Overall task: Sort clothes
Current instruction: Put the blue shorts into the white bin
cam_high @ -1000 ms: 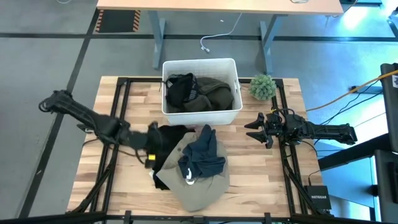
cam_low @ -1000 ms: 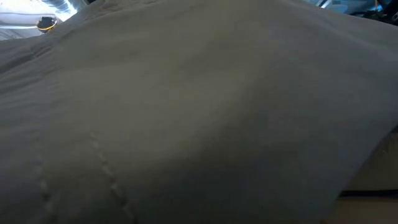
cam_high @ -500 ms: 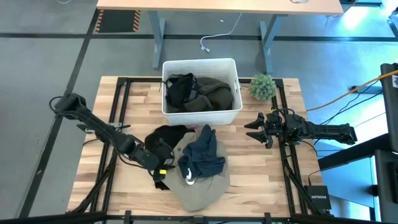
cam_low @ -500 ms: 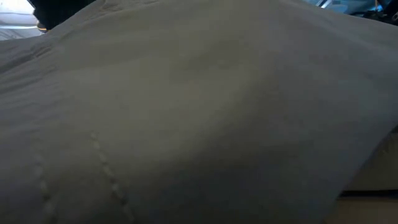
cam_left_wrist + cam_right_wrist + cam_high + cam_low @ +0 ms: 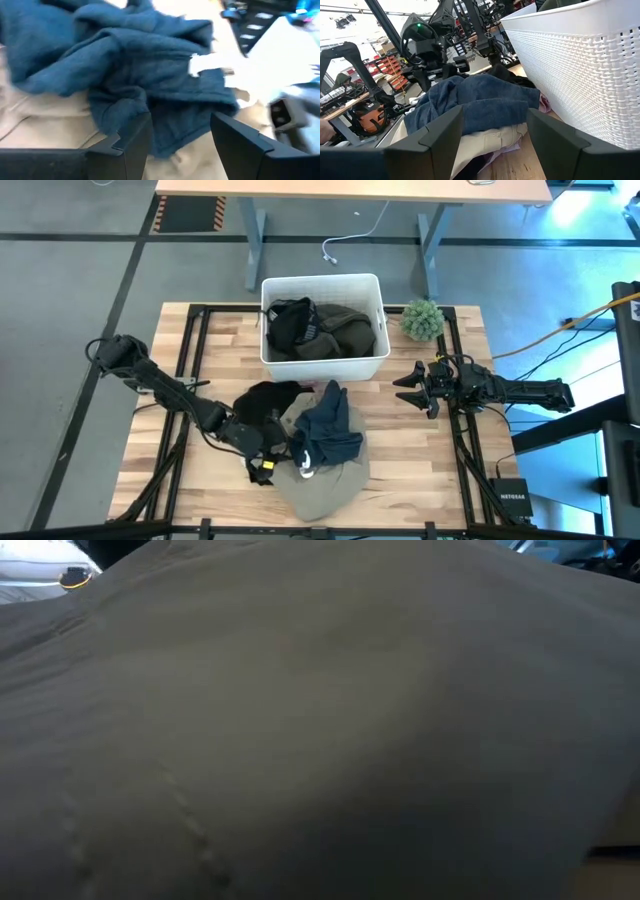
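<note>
With fingers spread at the blue garment point(image 5: 145, 80), the left gripper point(image 5: 177, 137) should bite deep, avoiding the khaki garment point(image 5: 325, 485) beneath.

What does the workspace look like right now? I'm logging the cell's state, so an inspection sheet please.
Surface: wooden table with black frame rails.
Job's things: blue garment atop khaki garment, black garment beside them; olive garment and another black one inside the white bin.
Clutter: small green plant right of the bin.
Grippers: left gripper open, fingers at the blue garment's edge; right gripper open, waiting at the table's right.
Cables: yellow cable on the floor at right; white cable beyond the bin.
Surroundings: desk behind the table.
</note>
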Robot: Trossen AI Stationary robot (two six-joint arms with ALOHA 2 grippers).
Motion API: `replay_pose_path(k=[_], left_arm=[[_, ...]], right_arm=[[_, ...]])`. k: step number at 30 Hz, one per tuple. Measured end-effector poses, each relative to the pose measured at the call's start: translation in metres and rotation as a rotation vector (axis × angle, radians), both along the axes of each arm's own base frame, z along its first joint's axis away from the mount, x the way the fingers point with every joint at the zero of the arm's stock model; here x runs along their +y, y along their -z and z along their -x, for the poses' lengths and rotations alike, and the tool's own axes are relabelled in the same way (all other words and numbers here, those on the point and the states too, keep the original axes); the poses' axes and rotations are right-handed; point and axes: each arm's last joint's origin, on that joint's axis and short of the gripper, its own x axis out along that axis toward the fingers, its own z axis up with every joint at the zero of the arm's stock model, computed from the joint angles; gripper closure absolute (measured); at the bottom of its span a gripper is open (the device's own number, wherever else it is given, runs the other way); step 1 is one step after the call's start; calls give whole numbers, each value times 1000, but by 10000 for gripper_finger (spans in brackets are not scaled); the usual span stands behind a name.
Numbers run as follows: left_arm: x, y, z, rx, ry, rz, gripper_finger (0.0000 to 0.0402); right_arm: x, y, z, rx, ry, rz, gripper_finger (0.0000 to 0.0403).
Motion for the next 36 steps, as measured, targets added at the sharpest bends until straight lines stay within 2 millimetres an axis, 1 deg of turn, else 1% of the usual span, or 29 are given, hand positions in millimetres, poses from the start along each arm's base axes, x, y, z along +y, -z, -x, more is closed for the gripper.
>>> replay_pose_path(k=[2,12,22,25,28,32,36], left_arm=[[-1,-2,-1,-10,33,22,203],[1,1,-5,-8,66,-12,203],[24,27,-24,77,-13,-58,203],[30,31,-28,87,-43,-57,203],[33,33,-30,92,-64,-50,203],[37,30,-33,52,-127,-44,203],[37,30,-34,42,-134,-50,203]], right_arm=[[0,0,0,0,0,0,166],[0,0,0,0,0,0,166],[0,0,0,0,0,0,166],[0,0,0,0,0,0,166],[0,0,0,0,0,0,166],[0,0,0,0,0,0,166],[0,0,0,0,0,0,166]])
